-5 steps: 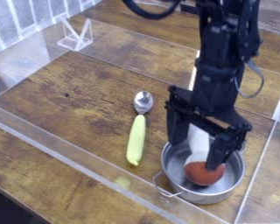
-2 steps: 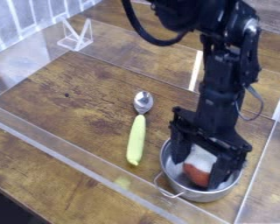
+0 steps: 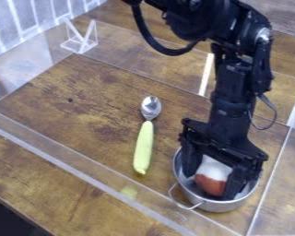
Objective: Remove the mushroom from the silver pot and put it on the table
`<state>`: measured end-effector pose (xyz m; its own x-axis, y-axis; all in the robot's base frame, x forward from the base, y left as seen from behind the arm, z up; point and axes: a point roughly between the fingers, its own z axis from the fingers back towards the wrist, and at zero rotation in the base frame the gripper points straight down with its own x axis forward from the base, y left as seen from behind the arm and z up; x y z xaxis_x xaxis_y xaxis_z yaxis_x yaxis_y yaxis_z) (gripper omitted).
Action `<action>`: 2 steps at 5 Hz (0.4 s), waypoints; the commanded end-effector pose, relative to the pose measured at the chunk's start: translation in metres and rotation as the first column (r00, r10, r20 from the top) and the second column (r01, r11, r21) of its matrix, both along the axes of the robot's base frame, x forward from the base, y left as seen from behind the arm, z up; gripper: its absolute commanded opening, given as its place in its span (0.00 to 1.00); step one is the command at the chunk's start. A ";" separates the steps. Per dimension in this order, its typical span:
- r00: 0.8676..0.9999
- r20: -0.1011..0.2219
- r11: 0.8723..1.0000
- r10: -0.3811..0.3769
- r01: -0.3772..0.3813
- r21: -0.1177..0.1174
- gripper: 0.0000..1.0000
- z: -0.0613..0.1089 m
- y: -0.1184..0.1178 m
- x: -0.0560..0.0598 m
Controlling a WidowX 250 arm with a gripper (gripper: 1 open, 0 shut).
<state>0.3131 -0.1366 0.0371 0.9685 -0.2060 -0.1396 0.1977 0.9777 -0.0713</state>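
Note:
The silver pot stands on the table at the lower right. Inside it lies the mushroom, its reddish-brown cap toward the front and its white stem behind. My gripper points straight down into the pot and is open, one finger on each side of the mushroom. The dark fingers hide part of the stem and the pot's far wall. I cannot tell whether the fingers touch the mushroom.
A spoon with a yellow handle and a metal bowl lies just left of the pot. Clear acrylic walls edge the table, and a clear stand sits at the back left.
The gripper has sunk lower into the pot, so its open fingers now straddle the mushroom. The pot has shifted slightly to the right with the mushroom in it; the spoon has not moved.

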 end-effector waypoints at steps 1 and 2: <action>0.999 0.021 0.999 0.046 -0.046 -0.008 1.00 0.005 0.013 0.006; 0.999 0.013 0.999 0.045 -0.045 -0.009 0.00 0.001 0.021 -0.003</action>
<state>0.3071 -0.1227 0.0253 0.9707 -0.1792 -0.1603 0.1692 0.9828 -0.0744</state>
